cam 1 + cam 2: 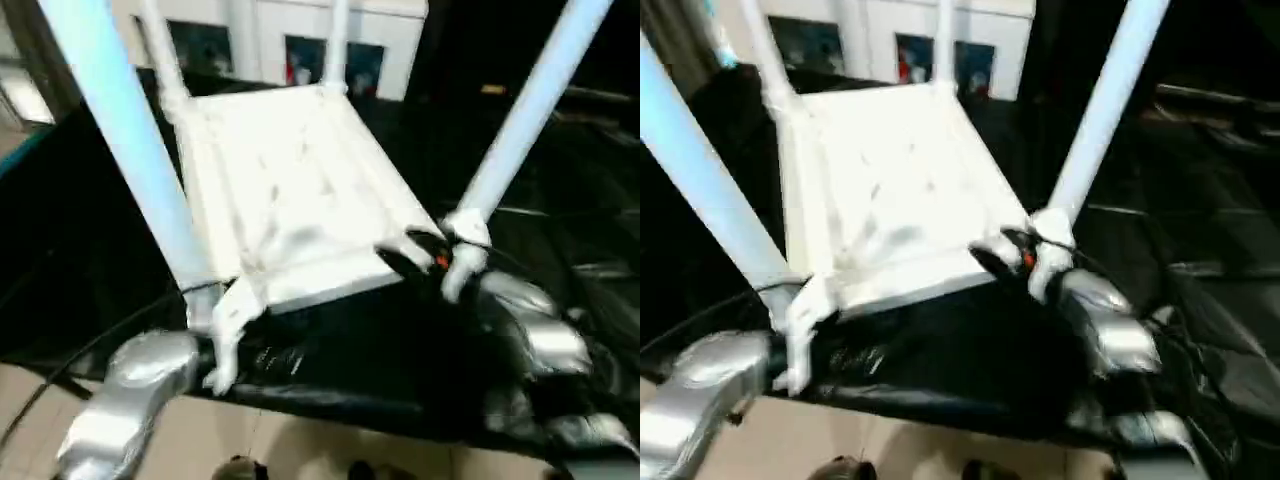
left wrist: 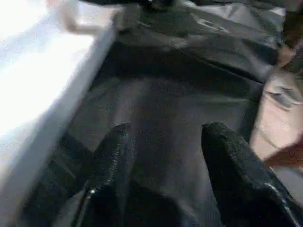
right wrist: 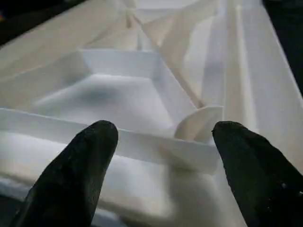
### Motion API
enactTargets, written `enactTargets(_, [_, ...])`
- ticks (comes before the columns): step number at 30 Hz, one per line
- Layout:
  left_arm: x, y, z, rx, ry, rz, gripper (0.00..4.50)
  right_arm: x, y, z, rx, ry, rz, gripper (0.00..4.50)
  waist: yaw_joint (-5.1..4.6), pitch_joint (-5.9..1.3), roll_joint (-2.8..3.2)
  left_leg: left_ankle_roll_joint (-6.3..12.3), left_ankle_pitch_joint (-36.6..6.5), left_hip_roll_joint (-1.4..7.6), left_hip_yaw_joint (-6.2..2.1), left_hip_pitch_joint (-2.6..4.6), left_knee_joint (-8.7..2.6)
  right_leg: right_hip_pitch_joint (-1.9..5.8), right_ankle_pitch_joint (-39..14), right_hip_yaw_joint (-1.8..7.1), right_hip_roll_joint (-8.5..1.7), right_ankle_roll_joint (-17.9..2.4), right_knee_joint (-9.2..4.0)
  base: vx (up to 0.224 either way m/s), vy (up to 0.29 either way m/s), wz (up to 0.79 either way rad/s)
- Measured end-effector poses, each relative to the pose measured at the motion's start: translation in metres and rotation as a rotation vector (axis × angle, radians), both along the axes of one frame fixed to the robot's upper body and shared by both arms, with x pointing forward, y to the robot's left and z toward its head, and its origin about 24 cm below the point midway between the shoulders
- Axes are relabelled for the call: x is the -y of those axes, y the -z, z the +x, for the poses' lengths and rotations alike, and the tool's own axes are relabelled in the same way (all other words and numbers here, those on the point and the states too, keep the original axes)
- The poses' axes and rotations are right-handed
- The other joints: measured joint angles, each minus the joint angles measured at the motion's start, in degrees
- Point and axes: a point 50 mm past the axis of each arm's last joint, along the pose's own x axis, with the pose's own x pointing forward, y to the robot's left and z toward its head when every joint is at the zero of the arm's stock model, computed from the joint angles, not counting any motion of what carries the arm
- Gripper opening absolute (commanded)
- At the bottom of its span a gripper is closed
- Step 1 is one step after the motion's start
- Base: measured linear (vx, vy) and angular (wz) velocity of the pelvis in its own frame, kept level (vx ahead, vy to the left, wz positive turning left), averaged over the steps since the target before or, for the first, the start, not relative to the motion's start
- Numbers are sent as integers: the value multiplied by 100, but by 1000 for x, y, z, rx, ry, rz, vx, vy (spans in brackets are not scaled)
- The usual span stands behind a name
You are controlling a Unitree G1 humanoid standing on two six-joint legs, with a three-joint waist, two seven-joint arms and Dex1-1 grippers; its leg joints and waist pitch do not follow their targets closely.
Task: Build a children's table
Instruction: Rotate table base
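Upside-down children's table (image 1: 290, 200) on the black-sheeted table (image 1: 80, 250), all 4 legs standing up in its corner sockets.

From the head camera the ribbed underside faces up at the centre of the view; the near-left leg (image 1: 125, 140) rises toward 11 o'clock, the near-right leg (image 1: 525, 120) toward 1 o'clock, and the 2 far legs (image 1: 335, 40) stand at 12 o'clock in front of the white cabinet (image 1: 330, 30). The right gripper (image 3: 163, 137) sits at the near-right corner, about 4 o'clock of the top, its 2 black fingers (image 3: 78, 165) spread apart over a white rib, clamped on nothing. The left gripper (image 2: 163, 142) is over the black sheet just beside the top's white edge, its fingers (image 2: 236, 170) likewise apart and empty. The silver left forearm (image 1: 130, 400) lies at 7 o'clock.
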Motion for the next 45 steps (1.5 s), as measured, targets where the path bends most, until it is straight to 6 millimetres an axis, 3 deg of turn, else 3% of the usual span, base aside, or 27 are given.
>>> enactTargets(5, [-25, -10, -25, -123, 47, 35, 322, -7, 1, 13, 17, 69, -35, 367, -66, 37, -66, -12, 7, 4, 7, 18, -6, -1, 0, 15, 9, 0, 14, 0, 0, 0])
enactTargets(13, [-61, -21, -46, -208, -6, 53, 394, -4, 2, 23, 34, 143, -55, 367, -80, 44, -85, -12, 8, -6, 21, 24, -6, 1, 9, 45, 9, -15, 17, 0, 0, 0])
enactTargets(16, [-72, -33, -40, -134, -65, 47, 421, -1, 0, 21, 38, 120, -8, 367, -70, 41, -92, -11, 8, -6, 22, 25, -5, 1, 12, 49, 11, -19, 18, 0, 0, 0])
enactTargets(18, [-73, -45, -25, -21, -110, 27, 436, -3, 2, 13, 47, 66, 17, 367, -44, 34, -104, -10, 9, -3, 23, 29, -4, 5, 12, 53, 15, -20, 24, 0, 0, 0])
enactTargets(20, [-67, -48, -9, 54, -144, -48, 445, -4, 9, 0, 48, 3, 21, 367, 0, 35, -102, -9, 10, -4, 36, 33, -1, 7, 12, 69, 15, -20, 34, 0, 0, 0])
enactTargets(25, [-52, -70, 16, 216, -150, -164, 449, 1, 17, -12, 38, -5, 18, 367, -9, 26, -117, -9, 11, -5, 54, 66, 35, 15, 13, 103, 12, -21, 91, 0, 0, 0])
enactTargets(30, [-39, -65, 27, 212, -126, -203, 449, 14, 21, -20, 35, 35, 12, 367, -43, 16, -110, -24, 18, -2, 57, 100, 28, 23, -1, 110, 20, 3, 109, 0, 0, 0])
enactTargets(33, [-41, -60, 31, 176, -108, -173, 449, 22, 19, -24, 49, 54, -11, 367, -45, 1, -72, -31, 22, 1, 55, 105, 26, 23, 1, 111, 27, -1, 114, 0, 0, 0])
enactTargets(39, [-70, -46, 8, -20, -60, -34, 449, 29, 20, -27, 47, 80, -40, 367, -90, -50, 12, -33, 24, 7, 54, 108, 26, 22, 14, 114, 39, -31, 115, 0, 0, 0])
enactTargets(42, [-85, -45, 9, -10, -116, 25, 449, 30, 22, -28, 42, 87, -42, 367, -54, -57, 24, -33, 24, 6, 54, 111, 27, 25, 13, 114, 38, -29, 114, 0, 0, 0])
enactTargets(45, [-114, -44, 16, 45, -265, 93, 449, 29, 20, -28, 43, 90, -50, 367, -45, -59, 21, -34, 24, 6, 50, 120, 29, 35, 8, 113, 39, -17, 115, 0, 0, 0])
